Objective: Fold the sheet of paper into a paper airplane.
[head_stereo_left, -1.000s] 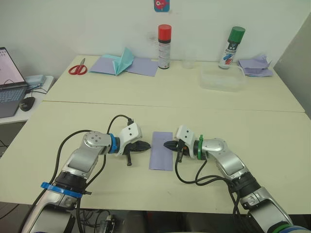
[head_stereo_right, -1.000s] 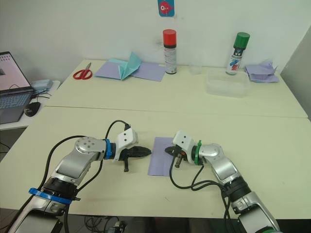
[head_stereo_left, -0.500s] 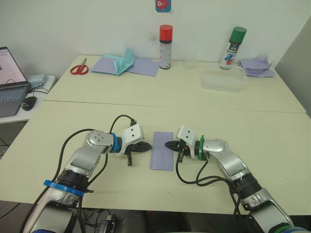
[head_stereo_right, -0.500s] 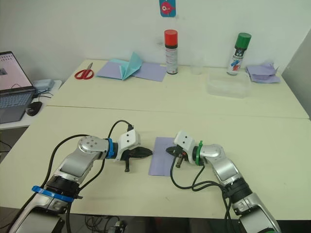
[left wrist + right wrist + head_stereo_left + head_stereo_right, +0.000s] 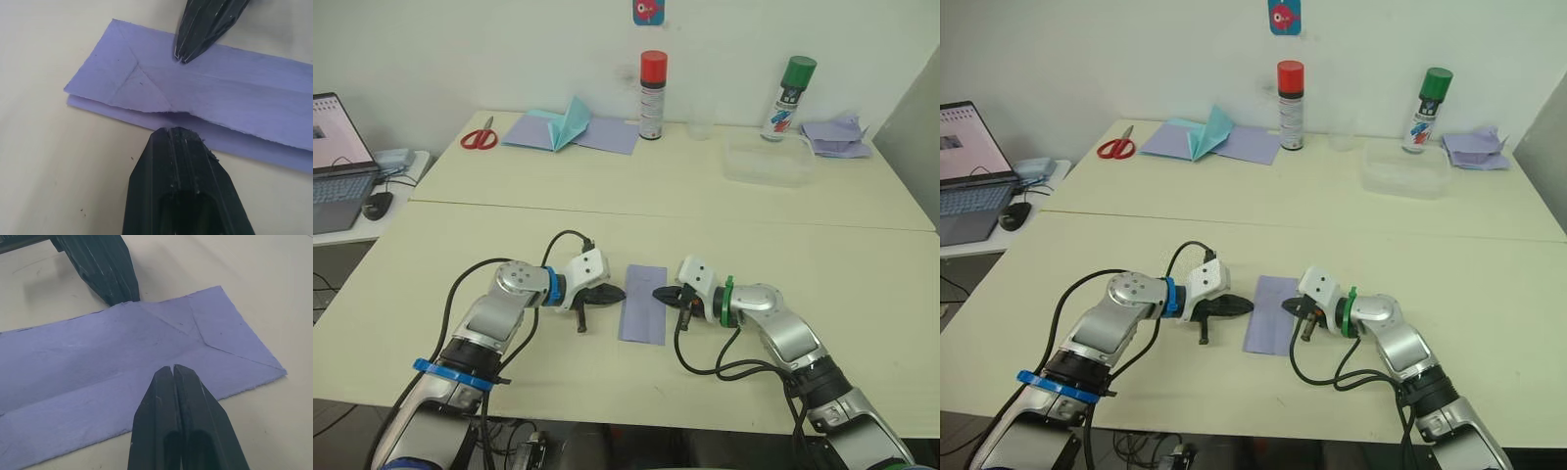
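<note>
Both grippers pinched closed, left gripper (image 5: 619, 293) at 9 o'clock and right gripper (image 5: 658, 293) at 3 o'clock of the half-folded sheet of paper (image 5: 642, 317), likely pinning it.

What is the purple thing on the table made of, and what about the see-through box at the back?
The sheet of paper looks like thin matte paper: it lies folded flat, with sharp creases and slightly ragged edges. The box seems to be clear, smooth plastic, since the table shows through its walls.
</note>
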